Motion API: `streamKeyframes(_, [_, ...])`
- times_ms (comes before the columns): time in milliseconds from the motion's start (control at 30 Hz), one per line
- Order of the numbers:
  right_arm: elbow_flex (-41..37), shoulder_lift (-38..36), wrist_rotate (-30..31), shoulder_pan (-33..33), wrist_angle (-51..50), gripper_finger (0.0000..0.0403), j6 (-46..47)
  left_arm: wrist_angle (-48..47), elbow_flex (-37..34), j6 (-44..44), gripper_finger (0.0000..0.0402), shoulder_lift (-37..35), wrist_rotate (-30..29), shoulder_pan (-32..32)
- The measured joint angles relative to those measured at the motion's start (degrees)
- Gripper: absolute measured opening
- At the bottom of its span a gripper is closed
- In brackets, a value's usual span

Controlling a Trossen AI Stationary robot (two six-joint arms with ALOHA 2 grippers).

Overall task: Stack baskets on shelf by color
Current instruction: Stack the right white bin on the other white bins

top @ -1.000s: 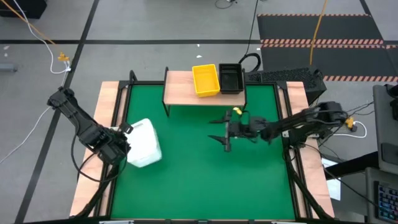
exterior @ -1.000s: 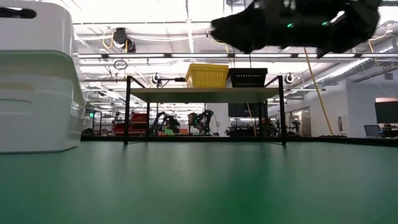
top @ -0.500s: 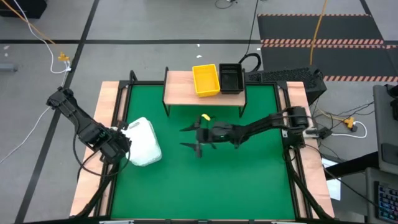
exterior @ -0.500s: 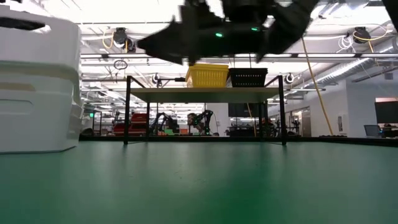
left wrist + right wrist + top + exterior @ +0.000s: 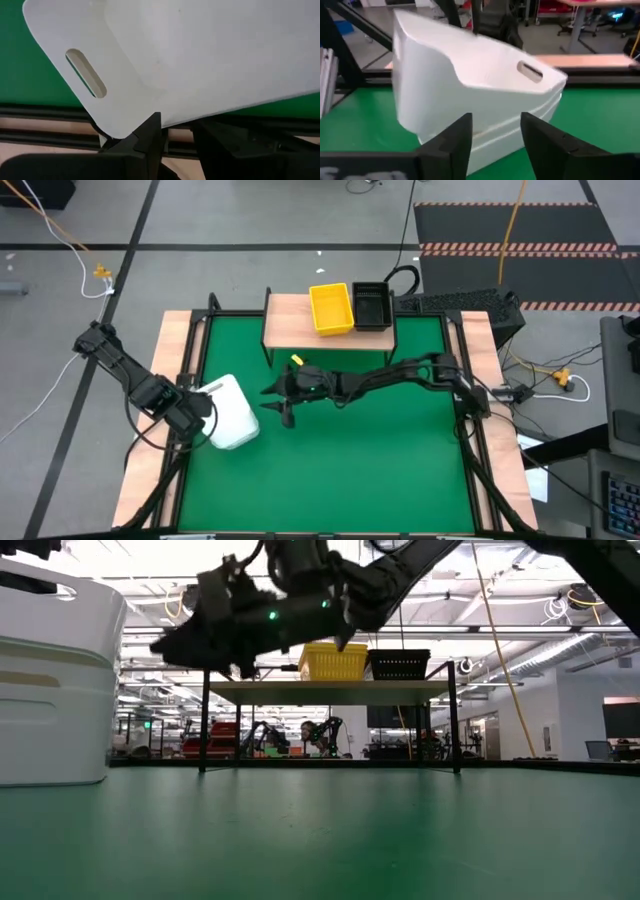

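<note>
Since a sec ago, right hand has moved far across the green counter, from just right of the middle over to left of the middle, & now sits close to the white baskets. Its fingers are apart w/ nothing between them, & the white baskets are right in front of the hand, not touching it. In the low view this hand hangs up in the air above the counter.

Left hand is at the left end of the white baskets, which look like a stack sitting a bit tilted. A finger is against the white rim, but can't tell if the hand is gripping or letting go.

Far past both hands is the shelf, w/ a yellow basket & a black basket side by side on it.
</note>
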Motion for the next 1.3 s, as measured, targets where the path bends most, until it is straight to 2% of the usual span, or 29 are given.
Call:
streamKeyframes(100, [1.2, 2.3, -2.1, -0.1, 0.1, 0.0146, 0.5, 0.0, 0.0, 0.7, 0.0113, 0.0, -0.4, 0.0])
streamKeyframes(233, [3.4, 6.0, -3.6, 0.6, 0.4, 0.0124, 0.5, 0.0, 0.0, 3.5, 0.0112, 1.1, -5.0, 0.0])
streamKeyframes(300, [4.2, 7.4, -4.4, 1.0, 0.6, 0.0115, 0.3, 0.1, 0.0, 5.3, 0.0104, 2.6, -5.2, 0.1])
streamKeyframes(433, [4.4, 7.5, -4.5, 1.6, 0.0, 0.0100, 0.0, -0.3, 0.1, 7.8, 0.0077, 6.8, -5.2, 0.8])
streamKeyframes(567, [4.3, 4.7, -4.3, 2.7, -8.4, 0.0091, -3.2, -0.4, 0.2, 11.1, 0.0054, 11.4, -4.8, 1.7])
streamKeyframes(700, [4.3, 0.1, -4.0, 4.2, -16.8, 0.0086, -5.6, 0.6, 0.2, 15.3, 0.0043, 14.8, -6.3, 2.0])
streamKeyframes(867, [1.1, -7.2, 0.4, 5.9, -22.0, 0.0082, -6.2, 4.8, 0.2, 21.7, 0.0038, 17.3, -11.7, 1.9])
streamKeyframes(1067, [-10.8, -21.9, 5.3, 5.8, -21.7, 0.0077, -4.5, 8.7, 1.0, 27.1, 0.0036, 17.7, -13.3, 2.3])
streamKeyframes(1167, [-18.2, -29.8, 6.4, 5.3, -20.5, 0.0077, -2.1, 13.6, 2.9, 30.5, 0.0034, 17.9, -14.2, 2.2])
streamKeyframes(1300, [-27.5, -38.1, 6.4, 5.0, -16.5, 0.0077, 1.9, 24.8, 4.4, 42.6, 0.0033, 18.0, -16.0, 2.2])
